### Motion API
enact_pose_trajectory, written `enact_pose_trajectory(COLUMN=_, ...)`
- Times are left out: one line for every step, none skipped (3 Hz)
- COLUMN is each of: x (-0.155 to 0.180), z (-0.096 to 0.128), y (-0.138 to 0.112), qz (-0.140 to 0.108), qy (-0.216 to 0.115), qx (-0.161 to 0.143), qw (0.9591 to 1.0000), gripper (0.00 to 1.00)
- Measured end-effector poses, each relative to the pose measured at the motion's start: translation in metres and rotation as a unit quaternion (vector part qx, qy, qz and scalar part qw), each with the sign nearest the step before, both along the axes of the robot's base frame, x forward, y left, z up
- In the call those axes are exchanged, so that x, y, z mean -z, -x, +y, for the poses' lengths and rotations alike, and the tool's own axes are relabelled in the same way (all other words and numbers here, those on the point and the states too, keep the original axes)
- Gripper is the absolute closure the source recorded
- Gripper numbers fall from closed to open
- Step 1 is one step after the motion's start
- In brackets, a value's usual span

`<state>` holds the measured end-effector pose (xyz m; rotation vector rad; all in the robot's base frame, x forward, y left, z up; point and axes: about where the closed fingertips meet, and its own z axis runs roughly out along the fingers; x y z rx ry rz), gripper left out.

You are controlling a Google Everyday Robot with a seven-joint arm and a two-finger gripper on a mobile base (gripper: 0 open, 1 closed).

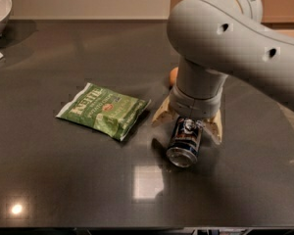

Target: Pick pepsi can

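**Gripper (187, 122) straddling pepsi can (184, 142)**

A green chip bag (105, 110) is lying flat on the dark worktop (63, 180). Right of it, the pepsi can is lying on its side, with the jaws standing apart, flanking its far end.

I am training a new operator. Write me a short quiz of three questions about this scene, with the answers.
1. True or false: the can stands upright.
2. Where is the hand? A) far from the can B) low over the can, one finger on each side C) out of view
3. Fill in: the fingers of the hand are ___ (open or shut).

Key: 1 false, the can lies on its side on the table. 2 B. 3 open.
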<state>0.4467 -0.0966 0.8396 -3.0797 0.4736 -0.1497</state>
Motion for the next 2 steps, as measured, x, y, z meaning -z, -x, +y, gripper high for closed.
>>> enact_pose_trajectory(x=0.0010, z=-0.0025, y=0.0003, qz=0.010, qy=0.009, qx=-0.002, qw=0.9999, gripper=0.40)
enact_pose_trajectory(x=0.0006, z=-0.0064, y=0.0003, qz=0.020, qy=0.018, qx=0.000, qw=0.9996, gripper=0.64)
